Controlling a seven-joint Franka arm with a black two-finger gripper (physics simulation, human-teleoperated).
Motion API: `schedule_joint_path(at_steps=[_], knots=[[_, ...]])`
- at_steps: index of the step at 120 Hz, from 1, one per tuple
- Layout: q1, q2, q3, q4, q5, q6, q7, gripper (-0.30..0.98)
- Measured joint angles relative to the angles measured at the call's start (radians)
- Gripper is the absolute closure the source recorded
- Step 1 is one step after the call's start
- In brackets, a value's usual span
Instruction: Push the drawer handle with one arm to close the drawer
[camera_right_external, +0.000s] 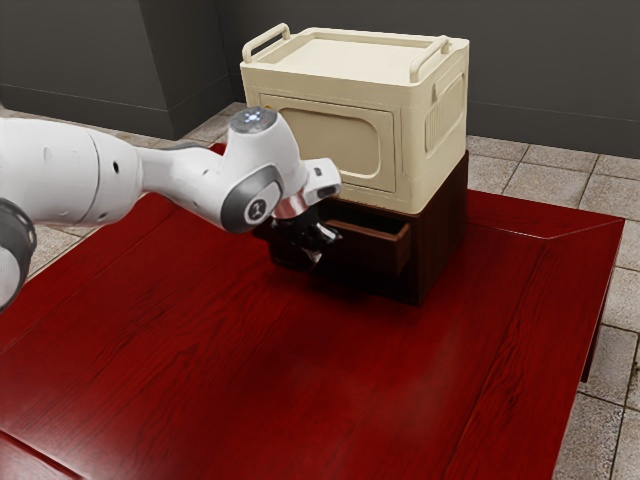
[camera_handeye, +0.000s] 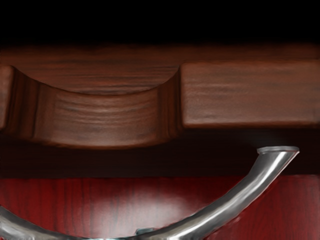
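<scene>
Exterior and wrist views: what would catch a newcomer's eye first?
The cream box atop the dark cabinet, above the bright red table. Then the white arm, reaching from the exterior view's left to the open drawer, whose curved metal handle gleams in the wrist view.

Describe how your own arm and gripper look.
My smooth white arm has rounded segments and dark grey joint trim; one joint carries a round emblem, and a grey cap shows small bluish lights. A shiny metallic collar leads to my black gripper.
</scene>
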Motion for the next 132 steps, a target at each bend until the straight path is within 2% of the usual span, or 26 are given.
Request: schedule_joint_path(at_steps=[47, 89, 101, 109, 122, 132], knots=[[0.001, 0.075, 0.022, 0.125, 0.027, 0.001, 0.041, 0.79], [-0.001, 0.114, 0.022, 0.184, 0.014, 0.001, 0.078, 0.79], [-0.003, 0.027, 0.022, 0.043, -0.049, 0.001, 0.084, 0.79], [-0.003, -0.117, 0.022, -0.097, -0.084, -0.016, 0.083, 0.79], [-0.005, -0.356, 0.021, -0.143, -0.109, -0.196, 0.072, 0.79], [-0.003, -0.461, 0.019, -0.062, -0.102, -0.411, 0.052, 0.74]])
